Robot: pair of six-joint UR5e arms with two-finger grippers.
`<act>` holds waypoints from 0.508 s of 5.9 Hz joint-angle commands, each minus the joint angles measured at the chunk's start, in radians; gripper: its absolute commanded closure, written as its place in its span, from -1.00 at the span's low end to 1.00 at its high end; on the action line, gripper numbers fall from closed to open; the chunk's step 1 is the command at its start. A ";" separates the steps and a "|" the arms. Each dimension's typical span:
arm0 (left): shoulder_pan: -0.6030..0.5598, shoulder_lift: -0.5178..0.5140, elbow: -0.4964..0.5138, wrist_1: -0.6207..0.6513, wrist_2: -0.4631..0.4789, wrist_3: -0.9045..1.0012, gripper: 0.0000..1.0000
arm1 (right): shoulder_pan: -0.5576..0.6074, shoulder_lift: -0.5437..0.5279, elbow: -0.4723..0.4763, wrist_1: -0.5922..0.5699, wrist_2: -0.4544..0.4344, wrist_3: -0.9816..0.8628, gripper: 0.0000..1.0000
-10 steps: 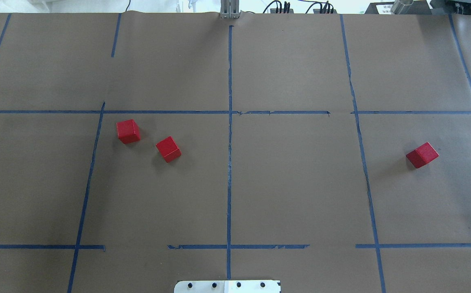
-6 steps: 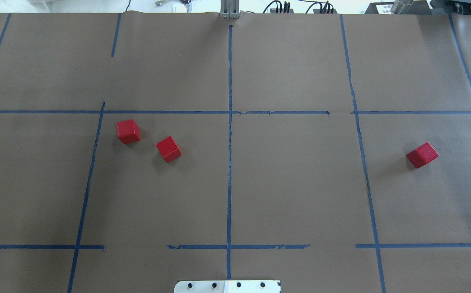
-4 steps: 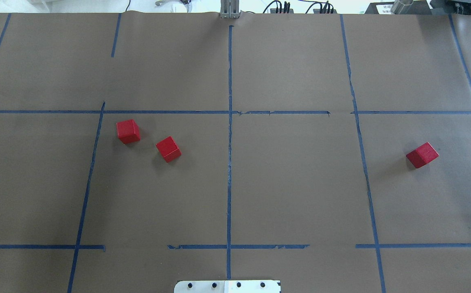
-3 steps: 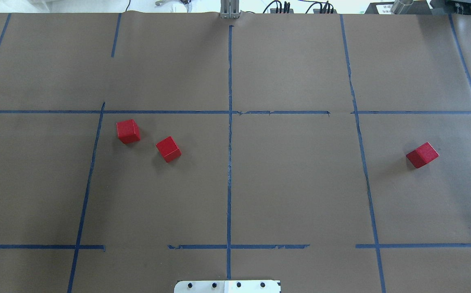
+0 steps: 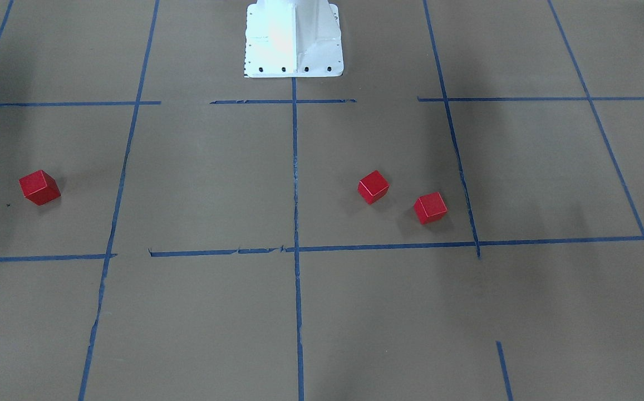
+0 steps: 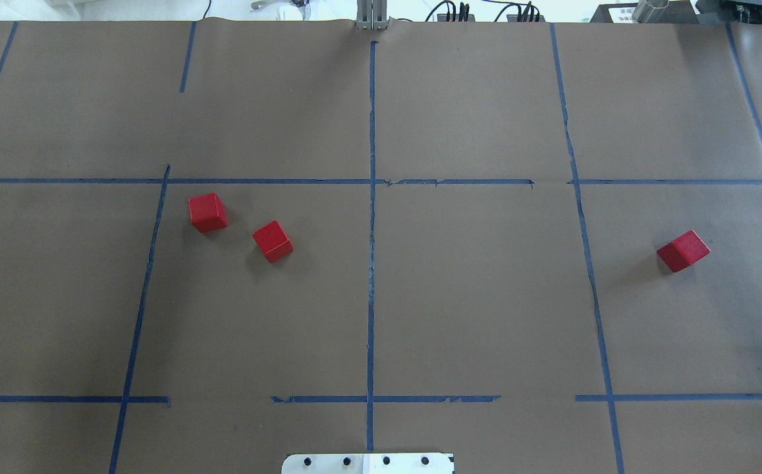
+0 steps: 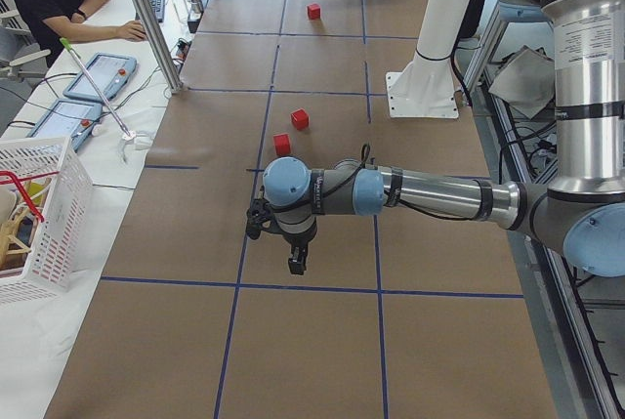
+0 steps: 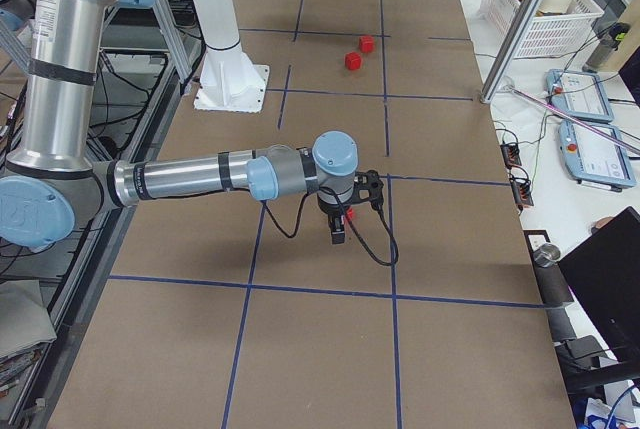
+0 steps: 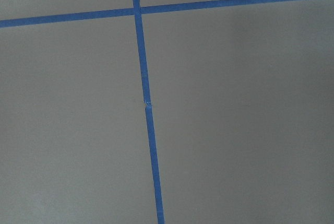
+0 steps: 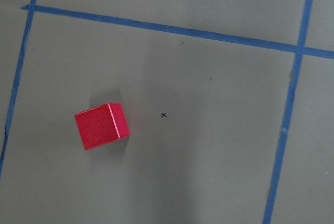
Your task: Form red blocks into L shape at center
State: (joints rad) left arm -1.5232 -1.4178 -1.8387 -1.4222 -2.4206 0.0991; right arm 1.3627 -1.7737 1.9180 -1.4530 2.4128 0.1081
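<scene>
in the overhead view, one red block (image 6: 207,212) sits left of middle, with a second red block (image 6: 272,241) near its lower right, not touching. the third red block (image 6: 683,251) lies far right. all three sit off the center (image 6: 420,289). the left claw (image 7: 296,265) and right claw (image 8: 340,232) hang above the tabletop (image 6: 486,99); released or clenched, i cannot tell.

The brown paper-covered table (image 6: 486,309) is carrying three cubes, none touching. To the robot's left of the central blue tape line (image 6: 371,276), the outer red block (image 6: 207,212) and the inner red block (image 6: 272,241) are sitting near each other. The third red block (image 6: 683,251) is lying well apart on the right. A white pedestal base (image 5: 294,42) is standing at the robot's edge.
</scene>
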 commanded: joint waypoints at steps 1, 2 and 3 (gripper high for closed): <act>0.000 0.002 -0.008 -0.001 0.000 -0.001 -1.00 | -0.202 0.028 -0.001 0.078 -0.117 0.004 -1.00; 0.000 0.002 -0.002 -0.001 0.000 0.001 -1.00 | -0.271 0.066 -0.002 0.079 -0.148 0.010 -1.00; 0.000 0.000 -0.001 -0.001 0.000 0.001 -1.00 | -0.319 0.097 -0.014 0.079 -0.208 0.034 -1.00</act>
State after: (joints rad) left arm -1.5233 -1.4164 -1.8411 -1.4235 -2.4206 0.0995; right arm 1.1005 -1.7084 1.9124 -1.3768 2.2585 0.1242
